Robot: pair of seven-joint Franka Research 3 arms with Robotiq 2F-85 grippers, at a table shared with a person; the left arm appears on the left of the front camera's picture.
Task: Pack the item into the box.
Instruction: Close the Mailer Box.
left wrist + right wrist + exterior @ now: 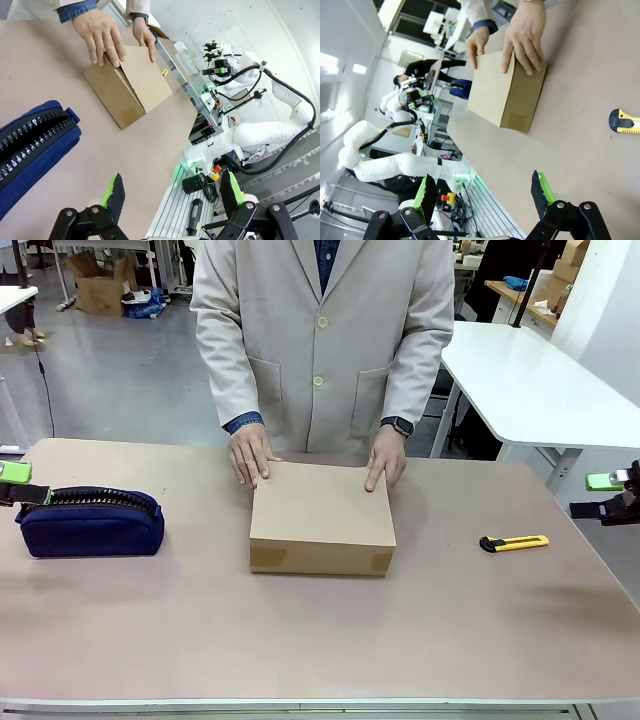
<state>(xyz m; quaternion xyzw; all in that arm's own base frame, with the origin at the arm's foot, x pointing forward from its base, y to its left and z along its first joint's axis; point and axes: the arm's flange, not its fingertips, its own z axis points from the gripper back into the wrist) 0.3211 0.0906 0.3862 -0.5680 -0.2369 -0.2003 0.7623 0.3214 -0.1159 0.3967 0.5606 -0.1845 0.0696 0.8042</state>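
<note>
Box [322, 517] sits shut mid-desk [300, 640], the person's two hands [250, 454] resting on its far top edge; stapler can't be seen. Navy pouch [90, 523] lies at the left just beside the left gripper [14, 483], yellow knife [514, 543] at the right near the right gripper [606, 490]. Both grippers hover at the desk edges, jaws apart, holding nothing.

The front camera is facing across the table [300, 640]; both wrist cameras are looking past their spread jaws, sharing the box [127, 90].
</note>
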